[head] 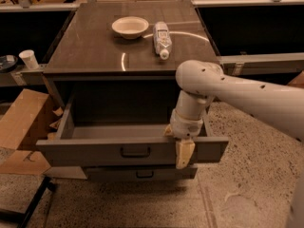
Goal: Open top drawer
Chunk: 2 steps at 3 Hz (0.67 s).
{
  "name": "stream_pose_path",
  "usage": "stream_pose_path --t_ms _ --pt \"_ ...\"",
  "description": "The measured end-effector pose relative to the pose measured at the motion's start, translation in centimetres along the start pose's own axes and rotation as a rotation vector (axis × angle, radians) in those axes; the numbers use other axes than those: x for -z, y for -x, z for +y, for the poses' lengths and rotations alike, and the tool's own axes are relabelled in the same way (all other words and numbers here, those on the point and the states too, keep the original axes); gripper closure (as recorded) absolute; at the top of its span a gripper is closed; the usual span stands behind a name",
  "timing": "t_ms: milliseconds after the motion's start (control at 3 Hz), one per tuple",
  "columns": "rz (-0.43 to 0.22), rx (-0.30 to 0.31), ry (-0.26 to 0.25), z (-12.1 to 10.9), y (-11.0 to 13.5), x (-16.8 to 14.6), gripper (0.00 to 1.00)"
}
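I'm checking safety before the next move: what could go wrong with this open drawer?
The gripper sits on the front edge of the top drawer, right of the handle, so a pull may skew it. The drawer is far out; a hard pull could overrun its stop. A jolt might roll the bottle lying on top.

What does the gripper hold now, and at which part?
The gripper hooks over the front panel's upper edge of the top drawer, right of its handle; firm grip cannot be told.
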State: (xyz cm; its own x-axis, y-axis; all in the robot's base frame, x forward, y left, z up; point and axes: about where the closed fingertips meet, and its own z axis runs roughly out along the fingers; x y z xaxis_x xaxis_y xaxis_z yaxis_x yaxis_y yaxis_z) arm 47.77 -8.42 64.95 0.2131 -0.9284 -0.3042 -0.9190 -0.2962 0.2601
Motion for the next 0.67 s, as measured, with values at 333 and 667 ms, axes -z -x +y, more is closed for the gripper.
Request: stream_pose_path --t_ms 333,667 --pt "0.013 0.005 -0.004 3.64 0.73 -0.15 0.67" --pt "0.018 0.006 0.000 4.04 0.72 -0.23 0.63"
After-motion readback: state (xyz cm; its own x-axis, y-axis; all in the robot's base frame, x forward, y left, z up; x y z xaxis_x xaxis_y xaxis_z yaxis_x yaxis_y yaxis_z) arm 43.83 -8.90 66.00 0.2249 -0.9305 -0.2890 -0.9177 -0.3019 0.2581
